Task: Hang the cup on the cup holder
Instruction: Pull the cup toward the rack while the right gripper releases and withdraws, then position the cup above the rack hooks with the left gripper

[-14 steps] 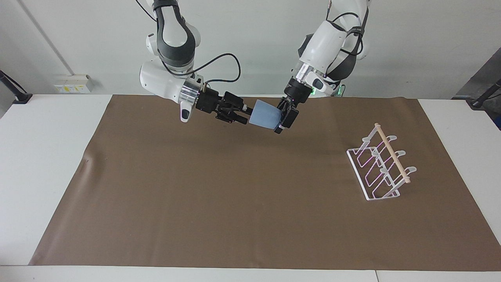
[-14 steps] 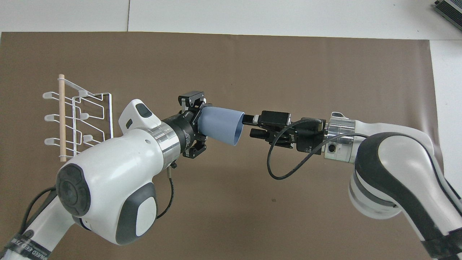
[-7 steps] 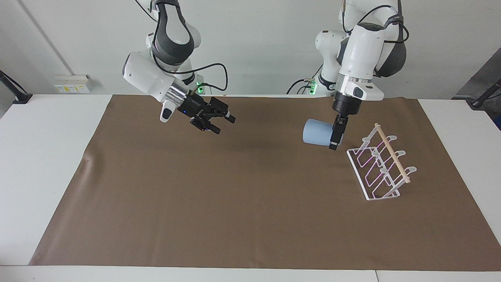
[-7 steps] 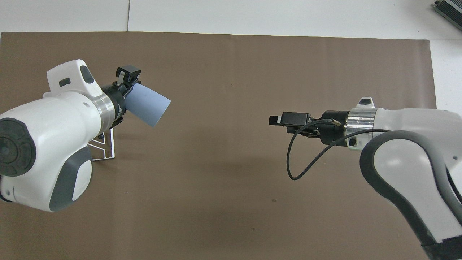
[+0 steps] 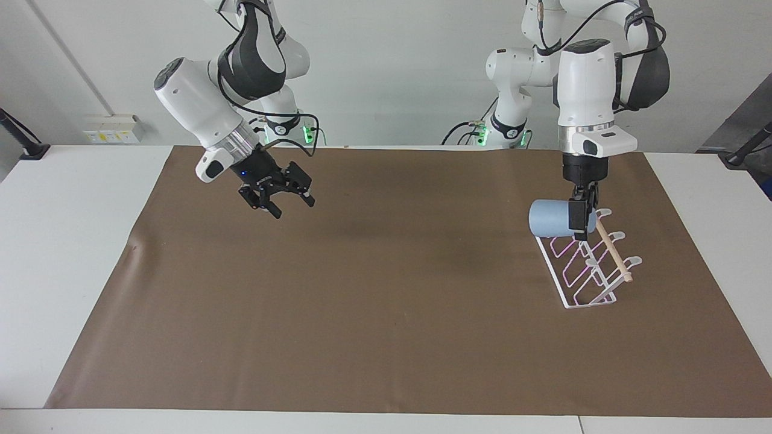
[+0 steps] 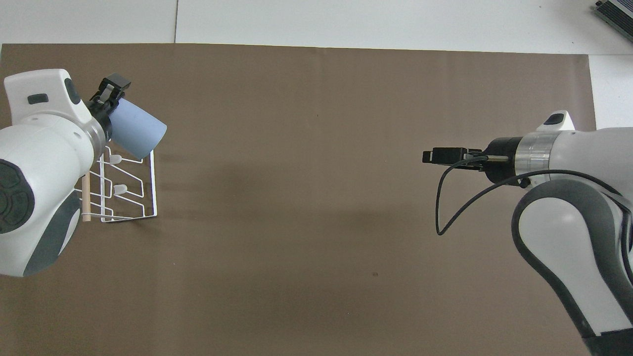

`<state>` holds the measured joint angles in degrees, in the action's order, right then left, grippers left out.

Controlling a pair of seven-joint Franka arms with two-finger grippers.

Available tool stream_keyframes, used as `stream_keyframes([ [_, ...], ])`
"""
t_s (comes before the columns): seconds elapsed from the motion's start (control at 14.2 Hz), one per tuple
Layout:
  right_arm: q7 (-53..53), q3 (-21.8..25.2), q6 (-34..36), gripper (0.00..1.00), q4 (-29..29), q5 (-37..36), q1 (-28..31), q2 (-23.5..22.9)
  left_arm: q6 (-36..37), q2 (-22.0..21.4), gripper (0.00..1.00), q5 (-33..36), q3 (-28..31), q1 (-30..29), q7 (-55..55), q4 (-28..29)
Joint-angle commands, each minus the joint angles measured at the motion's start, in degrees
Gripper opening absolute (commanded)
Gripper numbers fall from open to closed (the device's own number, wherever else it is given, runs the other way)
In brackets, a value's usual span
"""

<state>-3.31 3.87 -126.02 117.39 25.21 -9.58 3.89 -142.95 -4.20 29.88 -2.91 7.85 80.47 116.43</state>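
Observation:
My left gripper [image 5: 581, 224] is shut on the base of the light-blue cup [image 5: 550, 218]. It holds the cup on its side, rim toward the right arm's end of the table. The cup is over the end of the white wire cup holder [image 5: 594, 271] farther from the robots, close to its prongs; I cannot tell whether they touch. In the overhead view the cup [image 6: 137, 133] sticks out of the left gripper [image 6: 109, 112] above the cup holder [image 6: 129, 198], which the left arm partly hides. My right gripper [image 5: 294, 208] is open and empty, in the air toward the right arm's end, and also shows in the overhead view [image 6: 431, 156].
A brown mat [image 5: 386, 313] covers most of the white table [image 5: 66, 241]. The cup holder's wooden dowel [image 5: 614, 253] slants across its top. A black cable [image 6: 445, 207] loops from the right wrist.
The right gripper let go of the cup and drew back toward its own end. The left gripper carried the cup from the mat's middle to over the cup holder.

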Motion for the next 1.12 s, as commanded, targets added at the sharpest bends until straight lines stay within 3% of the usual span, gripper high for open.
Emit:
stream_keyframes([
  [0.0,4.79,-0.53,0.25,1.0,-1.28,-12.07,1.05,0.07,0.48,-0.02,0.0,8.06,-0.6,-3.18,-0.49,-1.03],
  [0.21,9.72,-0.53,2.87,1.0,-4.7,-23.34,1.31,-0.28,-4.6,0.42,0.0,10.37,-0.69,-5.56,-1.28,-0.94],
  [0.56,10.52,-0.35,16.4,1.0,-13.84,-23.81,3.69,0.07,-6.2,2.0,0.0,9.84,-0.6,-5.83,-8.56,-1.64],
  [1.05,9.91,-0.18,33.9,1.0,-27.9,-26.44,6.41,-0.63,-12.17,9.56,0.0,9.75,-0.52,-7.49,-13.57,-5.34],
])
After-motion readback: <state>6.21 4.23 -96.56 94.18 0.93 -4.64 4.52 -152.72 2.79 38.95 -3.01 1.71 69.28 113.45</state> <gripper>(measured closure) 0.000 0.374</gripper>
